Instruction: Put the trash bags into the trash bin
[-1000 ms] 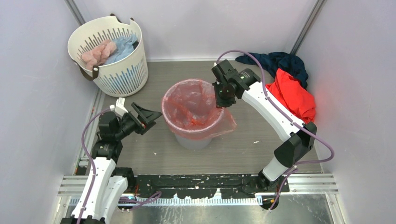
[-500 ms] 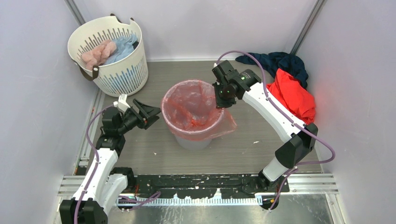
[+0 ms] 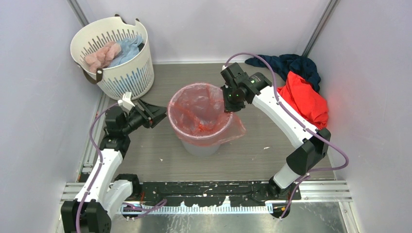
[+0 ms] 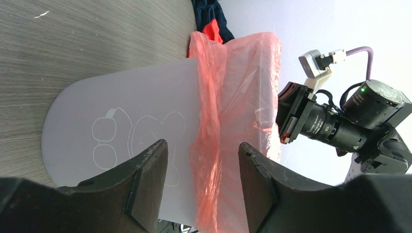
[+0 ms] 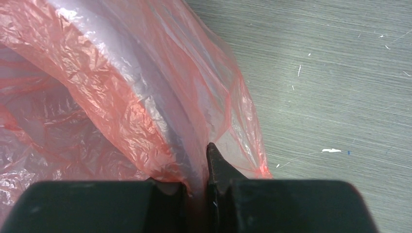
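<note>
Grey wood-grain tabletop [image 3: 145, 155] boxed in by pale walls, seen from above. Two white robot arms rise from the near edge. At the centre stands the light grey round trash bin [image 3: 201, 146]. The translucent red-pink trash bag [image 3: 199, 114] lines its inside, with crinkled film folded over the rim and spilling down the right side. The left gripper [image 3: 162, 115] hangs just left of the bin's rim, its two black fingers [image 4: 145, 187] spread apart. In its wrist view the bin's wall and the bag's overhang show in the gap; whether they touch cannot be told. The right gripper [image 3: 228, 107] sits at the rim's far right, pinching a fold of the bag. Far left, a white slotted laundry basket [image 3: 124, 77] holds pink cloth [image 3: 99, 56] and blue cloth [image 3: 127, 48]. Far right, a red-orange garment [image 3: 306, 99] lies against a dark blue garment [image 3: 291, 63].
</note>
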`<move>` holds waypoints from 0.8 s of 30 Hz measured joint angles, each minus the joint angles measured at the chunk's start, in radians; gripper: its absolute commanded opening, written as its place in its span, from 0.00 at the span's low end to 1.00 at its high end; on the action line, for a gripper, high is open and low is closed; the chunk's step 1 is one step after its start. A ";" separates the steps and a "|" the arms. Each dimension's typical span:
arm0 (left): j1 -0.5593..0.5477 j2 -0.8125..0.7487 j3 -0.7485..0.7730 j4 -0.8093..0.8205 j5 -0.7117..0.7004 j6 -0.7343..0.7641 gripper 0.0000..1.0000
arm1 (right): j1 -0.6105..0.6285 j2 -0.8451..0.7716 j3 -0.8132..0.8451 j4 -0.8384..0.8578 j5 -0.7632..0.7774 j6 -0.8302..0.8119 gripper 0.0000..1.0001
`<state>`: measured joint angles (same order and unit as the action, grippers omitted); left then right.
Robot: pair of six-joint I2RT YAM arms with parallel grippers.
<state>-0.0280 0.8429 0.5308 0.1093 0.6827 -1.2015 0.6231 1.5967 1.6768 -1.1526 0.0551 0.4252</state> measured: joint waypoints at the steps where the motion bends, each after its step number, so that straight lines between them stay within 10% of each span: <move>1: -0.004 0.007 0.002 0.003 0.000 0.000 0.55 | -0.001 0.000 -0.002 0.005 -0.002 0.000 0.01; 24: -0.105 0.124 0.026 0.055 -0.081 0.010 0.17 | -0.004 -0.015 -0.020 0.020 -0.006 0.000 0.01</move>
<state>-0.1333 0.9665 0.5571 0.1638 0.6018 -1.1915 0.6189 1.5818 1.6566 -1.1328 0.0494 0.4248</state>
